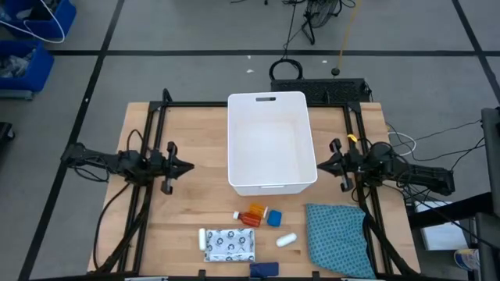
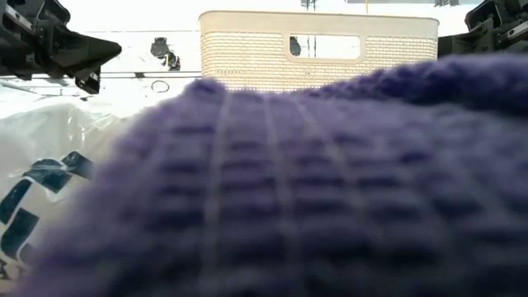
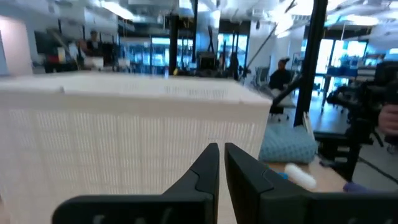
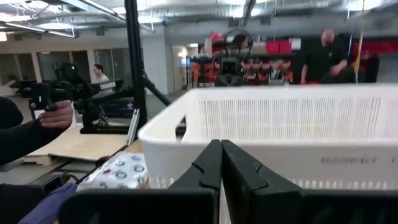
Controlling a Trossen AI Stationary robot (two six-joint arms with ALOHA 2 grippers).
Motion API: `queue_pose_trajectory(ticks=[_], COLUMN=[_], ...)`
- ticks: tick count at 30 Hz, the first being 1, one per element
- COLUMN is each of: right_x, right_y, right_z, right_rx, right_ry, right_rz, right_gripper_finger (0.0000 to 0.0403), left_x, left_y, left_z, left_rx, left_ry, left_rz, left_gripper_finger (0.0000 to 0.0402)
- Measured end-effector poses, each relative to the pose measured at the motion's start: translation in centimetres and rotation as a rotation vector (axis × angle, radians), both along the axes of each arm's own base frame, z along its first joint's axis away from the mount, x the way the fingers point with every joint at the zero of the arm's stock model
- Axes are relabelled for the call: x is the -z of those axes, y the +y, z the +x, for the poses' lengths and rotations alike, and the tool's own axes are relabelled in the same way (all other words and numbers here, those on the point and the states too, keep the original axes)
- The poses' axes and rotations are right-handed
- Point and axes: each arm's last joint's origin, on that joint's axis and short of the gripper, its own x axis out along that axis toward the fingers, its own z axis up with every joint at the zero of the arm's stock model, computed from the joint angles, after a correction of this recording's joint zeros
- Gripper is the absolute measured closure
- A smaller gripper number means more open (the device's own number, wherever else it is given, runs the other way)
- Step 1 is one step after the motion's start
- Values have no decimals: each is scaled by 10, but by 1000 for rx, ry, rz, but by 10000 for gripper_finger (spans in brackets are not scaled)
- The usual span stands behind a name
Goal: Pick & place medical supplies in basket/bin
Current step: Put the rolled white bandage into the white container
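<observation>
The white bin (image 1: 269,140) stands mid-table, its slot handle at the far rim. In front of it lie the medical supplies: orange pill bottles (image 1: 252,215), a blue cube (image 1: 274,218), two white rolls (image 1: 286,240) (image 1: 202,238), a patterned packet (image 1: 230,245) and a dark blue bar (image 1: 264,269) at the near edge. My left gripper (image 1: 188,165) hovers shut to the bin's left, my right gripper (image 1: 321,165) shut to its right. Both point at the bin's walls (image 3: 124,137) (image 4: 292,124) and touch nothing. In the low view a purple knitted surface (image 2: 313,190) hides most of the table.
A teal patterned cloth (image 1: 337,238) lies at the near right corner. Black frame rails (image 1: 148,195) run along both table sides, and a power strip (image 1: 320,87) sits past the far edge. A person's sleeve and hand (image 4: 31,130) show beyond the table's near edge.
</observation>
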Motion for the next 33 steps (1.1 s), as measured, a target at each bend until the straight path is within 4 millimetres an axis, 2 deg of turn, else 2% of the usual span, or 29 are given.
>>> queue_pose_trajectory(ticks=[5, 8, 12, 17, 19, 22, 26, 30, 33], right_x=[-14, -18, -55, -91, -104, -112, -131, -151, -174], right_y=[1, 2, 5, 8, 9, 13, 26, 56, 85], right_z=[-4, -4, -12, -8, 0, 22, 53, 81, 91], right_rx=[5, -25, -61, -151, -172, -224, -327, -375, -292], right_ry=[-155, -161, -252, -216, -179, -86, -17, 62, 152], right_rz=[-100, -152, -193, -190, -191, -189, -204, -299, -444], right_gripper_finger=[396, 384, 362, 330, 318, 303, 286, 278, 277], left_x=[-3, -3, -3, -2, -2, -2, -2, -2, -2], left_y=[0, 0, 0, 0, 1, 3, 5, 6, 6], left_z=[0, 0, 0, 0, 0, -1, -1, -1, -1], left_rx=[-15, -25, -37, -41, -62, -118, -194, -223, -228], left_ry=[-29, -25, -24, -22, -19, -12, -3, 1, 4], left_rz=[87, 147, 187, 179, 179, 166, 151, 149, 168], left_gripper_finger=[371, 371, 371, 371, 371, 371, 371, 371, 371])
